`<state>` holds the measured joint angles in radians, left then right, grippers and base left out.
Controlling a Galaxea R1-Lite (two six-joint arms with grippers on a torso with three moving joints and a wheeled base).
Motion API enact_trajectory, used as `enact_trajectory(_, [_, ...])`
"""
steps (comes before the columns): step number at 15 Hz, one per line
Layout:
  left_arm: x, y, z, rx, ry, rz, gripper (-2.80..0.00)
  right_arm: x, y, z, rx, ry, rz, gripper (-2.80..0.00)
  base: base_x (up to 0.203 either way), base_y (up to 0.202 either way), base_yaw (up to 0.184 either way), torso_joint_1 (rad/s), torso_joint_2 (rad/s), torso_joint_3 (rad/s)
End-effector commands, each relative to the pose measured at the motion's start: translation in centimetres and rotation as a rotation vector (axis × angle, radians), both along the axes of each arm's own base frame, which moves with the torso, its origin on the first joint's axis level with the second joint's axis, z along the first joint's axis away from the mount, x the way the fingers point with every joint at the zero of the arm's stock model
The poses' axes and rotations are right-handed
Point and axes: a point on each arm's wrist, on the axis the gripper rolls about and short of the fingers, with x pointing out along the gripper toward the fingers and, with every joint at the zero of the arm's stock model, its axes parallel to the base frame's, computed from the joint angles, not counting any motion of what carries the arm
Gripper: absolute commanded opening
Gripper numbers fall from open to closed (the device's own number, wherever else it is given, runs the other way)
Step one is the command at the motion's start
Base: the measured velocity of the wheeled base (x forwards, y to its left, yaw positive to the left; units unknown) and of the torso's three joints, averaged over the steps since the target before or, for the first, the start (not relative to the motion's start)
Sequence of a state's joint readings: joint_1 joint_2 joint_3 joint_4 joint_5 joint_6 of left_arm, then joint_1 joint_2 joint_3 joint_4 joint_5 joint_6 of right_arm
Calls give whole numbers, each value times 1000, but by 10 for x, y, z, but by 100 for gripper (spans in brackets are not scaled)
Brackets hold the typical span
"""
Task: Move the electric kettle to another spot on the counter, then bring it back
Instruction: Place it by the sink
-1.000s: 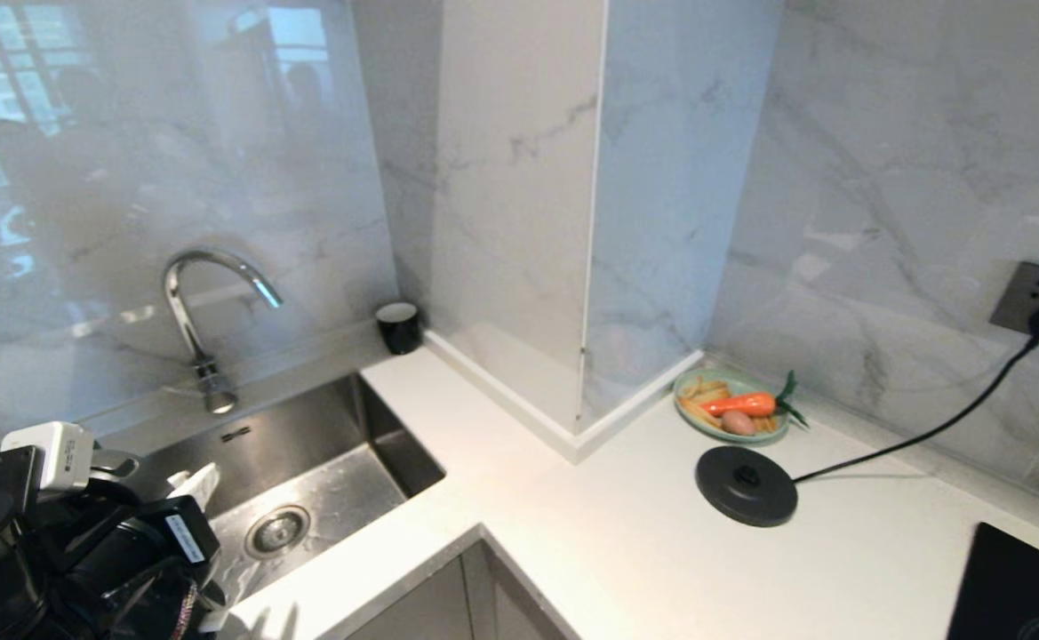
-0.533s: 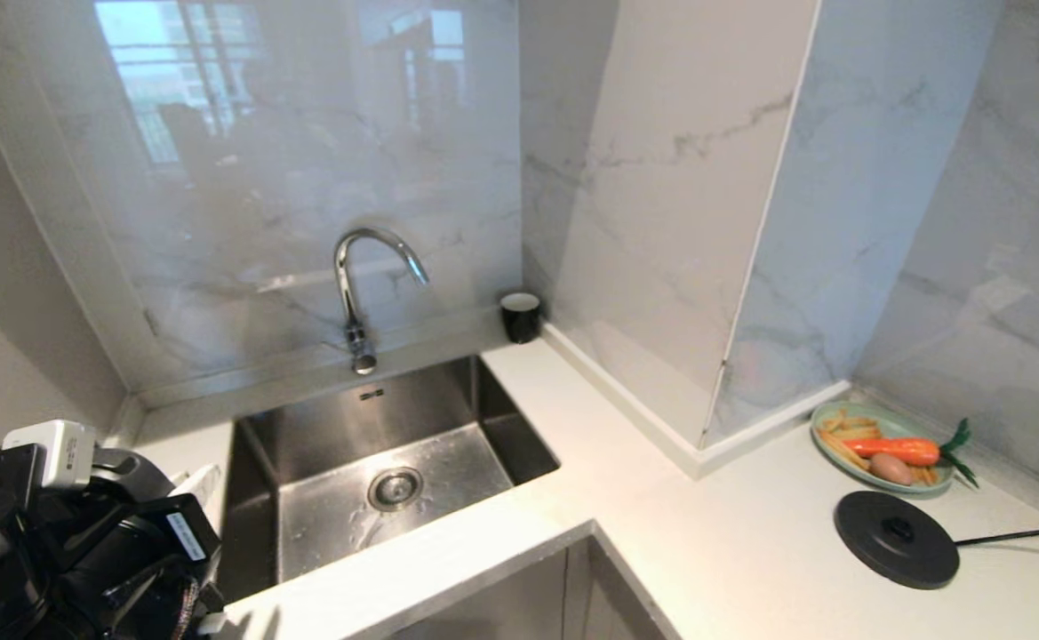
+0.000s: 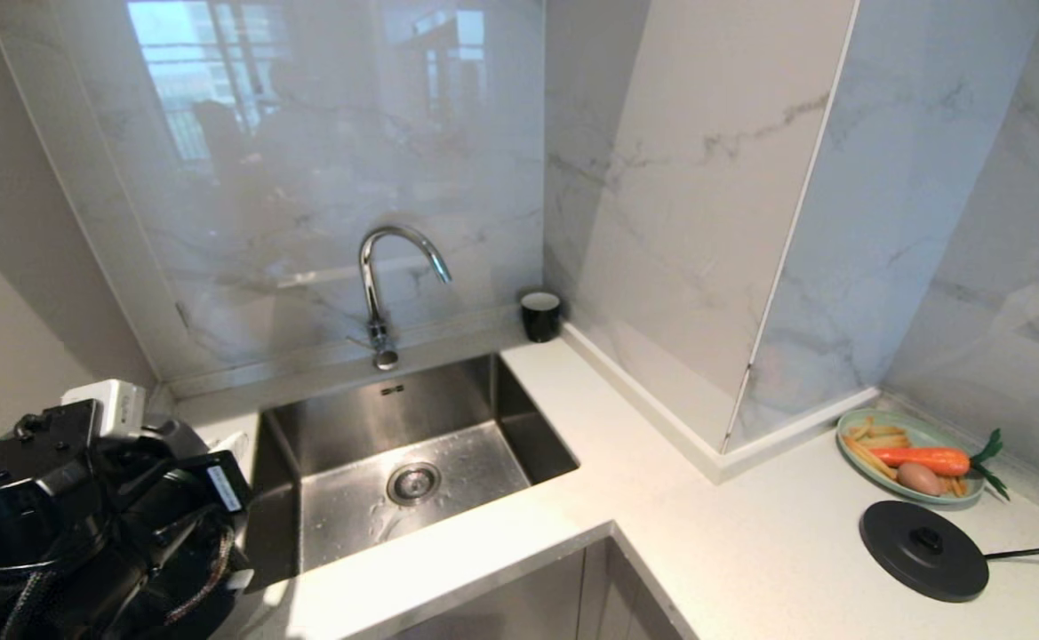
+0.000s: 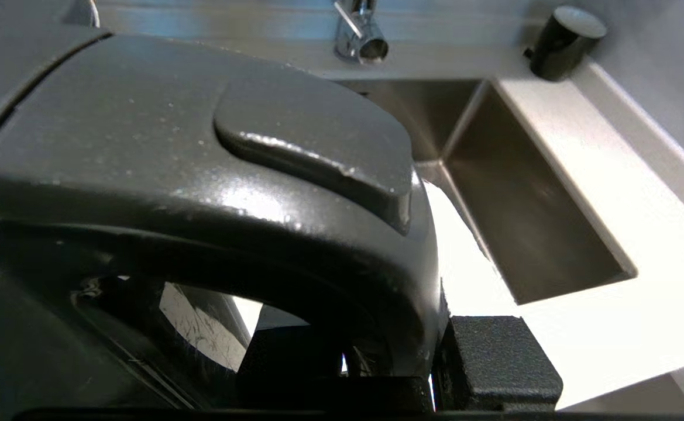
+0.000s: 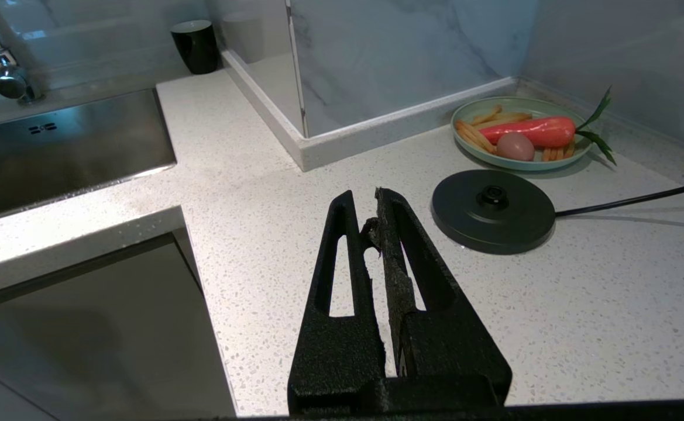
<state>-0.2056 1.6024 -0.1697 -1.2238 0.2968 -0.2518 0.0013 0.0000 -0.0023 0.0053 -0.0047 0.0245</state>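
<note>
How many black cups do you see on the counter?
1. The black cup stands on the counter in the back corner, right of the tap. Nothing suggests another, though the left arm hides part of the counter.

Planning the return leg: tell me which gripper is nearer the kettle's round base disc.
Right. The right gripper is well short of the base disc but still nearer; the left gripper, holding the kettle, is across the sink.

Left arm low at the head view's left edge, wrist bulk filling that corner. Left gripper (image 4: 388, 362) clamped on the electric kettle (image 4: 201, 175) handle, fingers either side of the loop. Right gripper (image 5: 371, 213) hanging idle above the counter (image 5: 552, 304), fingertips pressed together, nothing between them. Right arm outside the head view.
</note>
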Motion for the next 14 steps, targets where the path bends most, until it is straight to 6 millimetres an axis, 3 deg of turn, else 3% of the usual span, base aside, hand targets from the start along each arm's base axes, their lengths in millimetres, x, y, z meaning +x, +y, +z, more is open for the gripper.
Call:
enact_trajectory(1, [15, -2, -13, 9, 51, 8, -280, 0, 0, 0, 0, -1, 0, -280, 0, 0, 0, 0, 0, 0])
enact_trajectory(5, [50, 8, -38, 19, 122, 73, -280, 0, 0, 0, 0, 2, 0, -280, 0, 0, 0, 0, 0, 0])
enact_trajectory(8, [72, 14, -46, 15, 66, 104, -280, 0, 0, 0, 0, 1, -1, -280, 0, 0, 0, 0, 0, 0])
enact_trajectory(14, [91, 17, -54, 28, 48, 117, -280, 0, 0, 0, 0, -1, 0, -280, 0, 0, 0, 0, 0, 0])
